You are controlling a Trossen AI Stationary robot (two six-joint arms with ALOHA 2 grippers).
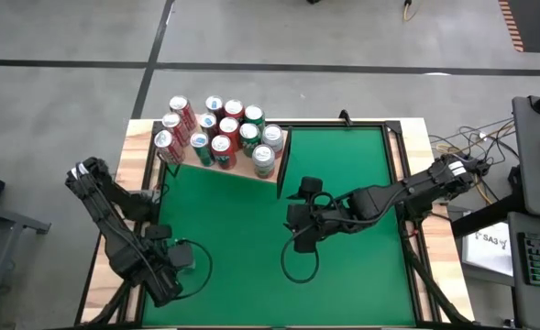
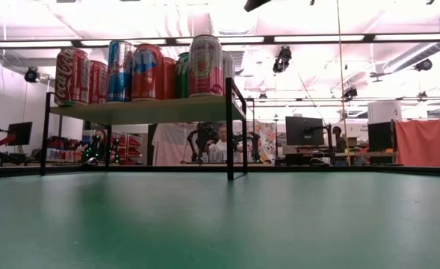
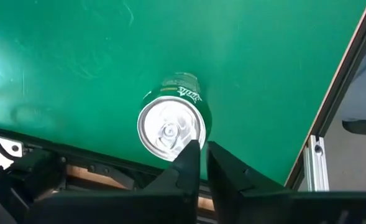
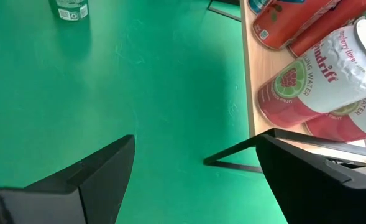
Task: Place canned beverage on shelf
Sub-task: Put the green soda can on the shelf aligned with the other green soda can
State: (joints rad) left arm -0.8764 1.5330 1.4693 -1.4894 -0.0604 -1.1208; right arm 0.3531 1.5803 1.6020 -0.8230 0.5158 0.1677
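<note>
Green felt covers the counter, and the pale wood shelf is set at its far left corner, raised on dark legs with a thin dark end panel at its right. The shelf is already loaded with a cluster of upright cans.

One green can is seen upright on the counter in the left wrist view, close to the counter's edge and directly ahead of the left end effector. The fingers of that end effector are pressed together, with their tips just at the can's rim; the can is not gripped. This can cannot be made out in the high view, where the left arm is folded over the near left corner.

The right end effector is held above the middle of the counter, near the shelf's end panel, with its fingers spread wide and nothing between them. The lower part of a can is also visible far off in the right wrist view.

The step in hand is judged to be the approach to the remaining green can. For the next move, the left fingers must be parted, placed either side of the can body, and closed before lifting toward a free spot on the shelf.
</note>
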